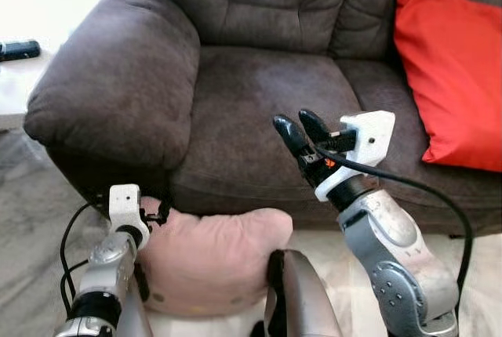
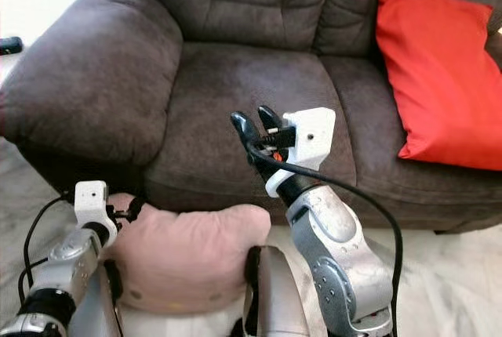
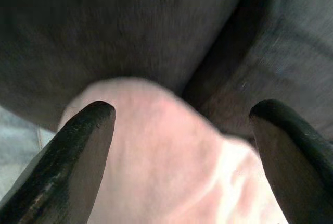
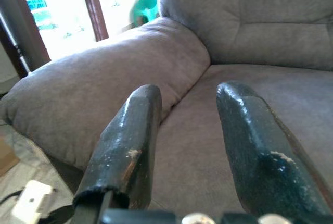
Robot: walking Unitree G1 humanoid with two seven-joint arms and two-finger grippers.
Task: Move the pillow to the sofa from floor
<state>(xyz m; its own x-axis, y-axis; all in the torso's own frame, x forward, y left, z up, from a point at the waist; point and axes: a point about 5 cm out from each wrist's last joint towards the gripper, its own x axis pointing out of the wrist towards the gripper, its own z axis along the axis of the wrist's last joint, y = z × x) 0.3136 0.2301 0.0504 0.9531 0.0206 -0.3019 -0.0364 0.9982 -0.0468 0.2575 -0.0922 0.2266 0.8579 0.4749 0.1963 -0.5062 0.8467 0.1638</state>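
Both grippers open — left gripper [image 3: 182, 125] at pink pillow [image 1: 208, 262] on floor, right gripper [image 1: 300, 132] over sofa [image 1: 259, 86] seat.

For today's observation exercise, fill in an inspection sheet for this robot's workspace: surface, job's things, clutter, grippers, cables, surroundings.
Surface: brown sofa, seat cushion bare; pale floor below.
Job's things: pink pillow on the floor against the sofa front.
Clutter: red cushion on the sofa's right side.
Grippers: left gripper open, fingers either side of the pillow's top; right gripper open, raised over the seat edge, empty.
Cables: black cable looping along the right arm; black wires at the left wrist.
Surroundings: dark remote-like object on a white surface.
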